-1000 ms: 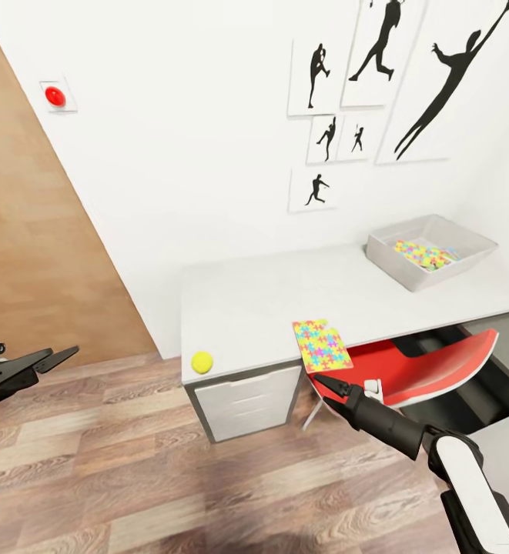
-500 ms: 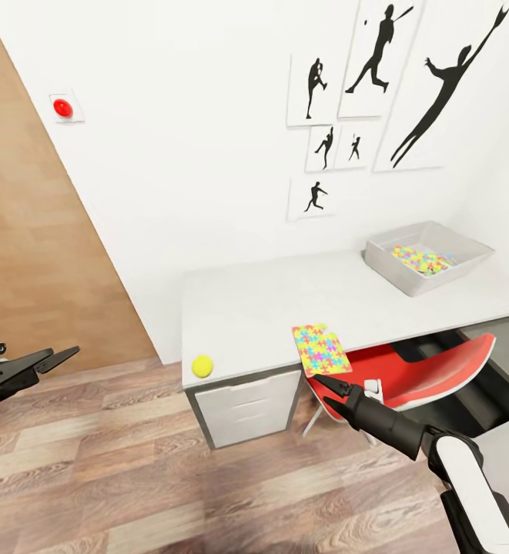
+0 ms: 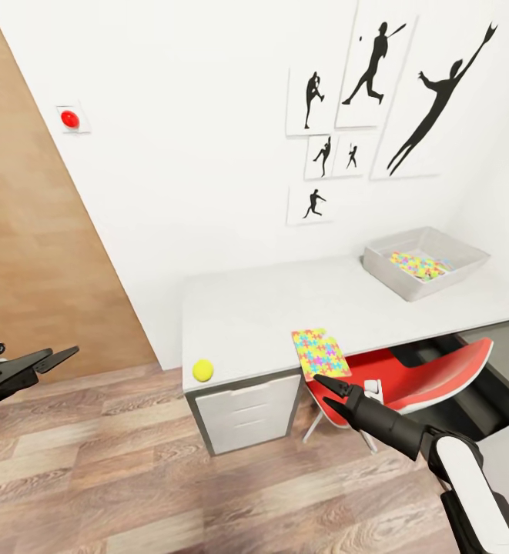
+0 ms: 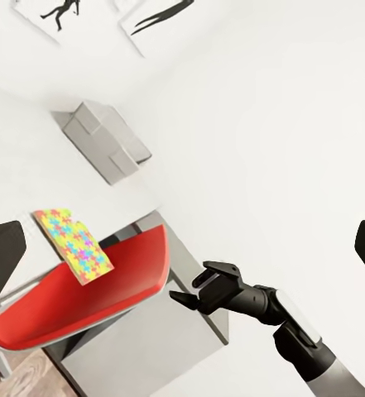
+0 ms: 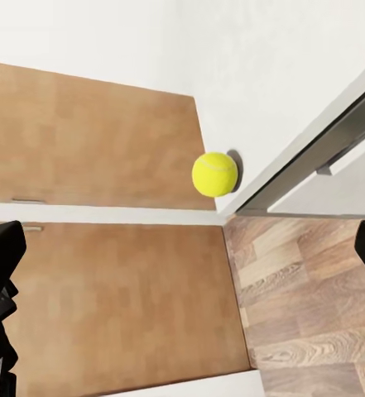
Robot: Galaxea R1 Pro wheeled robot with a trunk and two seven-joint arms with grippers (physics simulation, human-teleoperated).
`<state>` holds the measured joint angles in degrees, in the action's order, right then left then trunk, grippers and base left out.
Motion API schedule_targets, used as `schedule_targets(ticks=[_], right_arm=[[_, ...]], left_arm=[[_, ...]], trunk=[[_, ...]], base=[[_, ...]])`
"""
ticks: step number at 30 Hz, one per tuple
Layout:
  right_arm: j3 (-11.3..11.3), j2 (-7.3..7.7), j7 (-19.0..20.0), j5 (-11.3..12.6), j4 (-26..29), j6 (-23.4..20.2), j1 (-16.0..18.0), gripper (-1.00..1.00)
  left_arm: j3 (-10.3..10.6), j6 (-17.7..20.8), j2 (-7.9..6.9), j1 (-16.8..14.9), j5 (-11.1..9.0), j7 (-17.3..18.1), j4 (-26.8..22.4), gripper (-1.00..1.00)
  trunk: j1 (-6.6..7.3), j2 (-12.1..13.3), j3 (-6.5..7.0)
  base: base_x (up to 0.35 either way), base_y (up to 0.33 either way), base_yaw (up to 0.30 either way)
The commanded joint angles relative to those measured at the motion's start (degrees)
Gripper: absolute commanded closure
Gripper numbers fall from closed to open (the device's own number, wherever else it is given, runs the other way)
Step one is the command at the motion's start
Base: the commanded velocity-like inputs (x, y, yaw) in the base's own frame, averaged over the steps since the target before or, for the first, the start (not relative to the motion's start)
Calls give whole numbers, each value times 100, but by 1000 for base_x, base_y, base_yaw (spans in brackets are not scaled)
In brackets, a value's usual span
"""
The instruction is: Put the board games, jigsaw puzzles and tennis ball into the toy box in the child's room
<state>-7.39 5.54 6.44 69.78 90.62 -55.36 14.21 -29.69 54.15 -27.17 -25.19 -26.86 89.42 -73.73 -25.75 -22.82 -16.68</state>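
Fingers, right gripper [image 3: 325, 389]: spread apart and empty, low centre-right of the head view, just short of the worktop's front edge and below the loose jigsaw puzzle.
Fingers, left gripper [image 3: 60, 356]: spread wide, empty, at the far left edge of the head view, over the wood floor [image 3: 131, 477] and well apart from the worktop.
Jigsaw puzzle on the edge [image 3: 320, 354]: lies flat at the front of the worktop, its near end overhanging the red chair [image 3: 416, 377] tucked beneath; you see it too in the left wrist view [image 4: 73, 245].
Tennis ball [image 3: 202, 370]: rests at the front left corner of the worktop [image 3: 269, 308], right at the edge; it sits mid-frame in the right wrist view [image 5: 214, 174].
Toy box [image 3: 425, 262]: pale tray at the far right of the worktop, upper right of centre, with a second jigsaw puzzle [image 3: 418, 266] already inside.
Step in hand: you appear to be closing on the overhanging puzzle. Use the overhang, one finger above and one below, rather than scraping at the flat surface.
Watch: the chair back is close under the puzzle, so keep the lower finger off it.
Hard to tell: board games and bed are not shown from here; the box walls hide part of its floor.
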Motion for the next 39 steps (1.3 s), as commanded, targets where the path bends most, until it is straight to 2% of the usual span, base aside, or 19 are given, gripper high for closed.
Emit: schedule_targets(ticks=[1, 39], right_arm=[[-6, -1, 59, -61, 0, -27, 4, -100], [1, -1, 50, -87, 4, -27, 37, -100]], left_arm=[[3, 61, 0, -4, 5, 23, -1, -100], [16, 61, 10, 31, 5, 23, -1, -100]], trunk=[[-3, -10, 0], [-3, -10, 363]], base=[[0, 0, 0], [0, 0, 0]])
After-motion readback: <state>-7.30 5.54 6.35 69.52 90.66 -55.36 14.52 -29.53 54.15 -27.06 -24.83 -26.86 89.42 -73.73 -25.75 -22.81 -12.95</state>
